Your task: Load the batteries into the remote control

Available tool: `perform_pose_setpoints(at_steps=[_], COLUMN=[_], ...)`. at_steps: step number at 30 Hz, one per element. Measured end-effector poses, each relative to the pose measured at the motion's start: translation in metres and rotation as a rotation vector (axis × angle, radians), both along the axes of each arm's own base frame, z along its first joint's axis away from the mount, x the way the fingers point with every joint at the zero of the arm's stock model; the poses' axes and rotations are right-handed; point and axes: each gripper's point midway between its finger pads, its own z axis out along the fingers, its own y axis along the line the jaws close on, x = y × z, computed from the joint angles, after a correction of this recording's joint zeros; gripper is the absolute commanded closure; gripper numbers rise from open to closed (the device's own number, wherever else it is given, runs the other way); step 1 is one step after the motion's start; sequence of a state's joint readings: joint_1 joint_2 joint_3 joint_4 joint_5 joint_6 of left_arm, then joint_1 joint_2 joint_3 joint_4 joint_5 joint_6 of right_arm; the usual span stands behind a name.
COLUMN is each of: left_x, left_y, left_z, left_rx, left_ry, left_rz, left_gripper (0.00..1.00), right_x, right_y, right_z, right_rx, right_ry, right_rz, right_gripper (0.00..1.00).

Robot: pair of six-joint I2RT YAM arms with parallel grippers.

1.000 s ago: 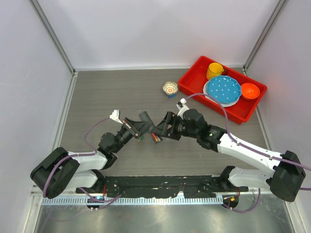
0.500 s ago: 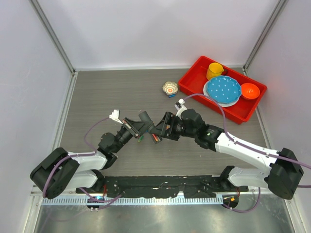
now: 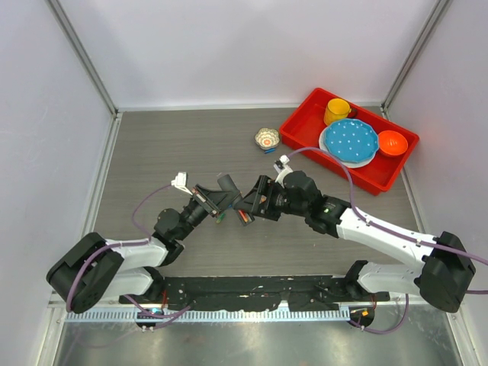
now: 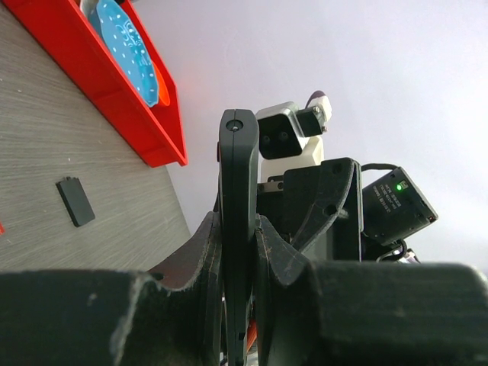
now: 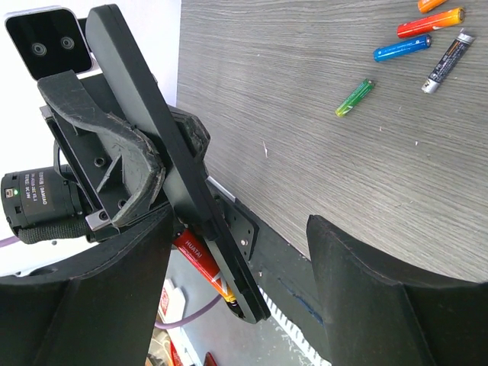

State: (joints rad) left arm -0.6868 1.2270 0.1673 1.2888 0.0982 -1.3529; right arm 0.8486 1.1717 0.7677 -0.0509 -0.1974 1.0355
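One red battery looks half-seated in the remote control, held mid-air edgewise in the clamped left gripper, right gripper wide open and empty beside it; insertion step, next probably pressing it home.

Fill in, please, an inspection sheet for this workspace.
Surface: grey wood-grain table.
Job's things: remote control held on edge, a red battery at one end; several loose batteries on the table; black cover lying apart.
Clutter: red tray holding yellow cup, blue plate, orange bowl; small patterned bowl beside it.
Grippers: left gripper shut on the remote control; right gripper open.
Cables: purple cable on each arm.
Surroundings: white walls.
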Motion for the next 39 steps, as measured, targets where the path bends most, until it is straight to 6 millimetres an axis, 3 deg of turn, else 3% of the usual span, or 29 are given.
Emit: perform_pose_setpoints(at_steps=[16,39], left_x=[0.0003,-0.0002], left_y=[0.0035,0.0041], left_z=[0.0047,0.0065], left_rx=[0.005,0.006], left_ry=[-0.016,-0.025], left_rz=[0.019,0.023], left_gripper=[1.0,1.0], right_x=[-0.0004,-0.0023], right_y=[0.0038,0.0012], right_z=[0.0022,0.0069], right_rx=[0.046,0.033], right_ry=[0.008,0.013], right_rz=[-0.003,-0.002], right_gripper=[0.27,0.23])
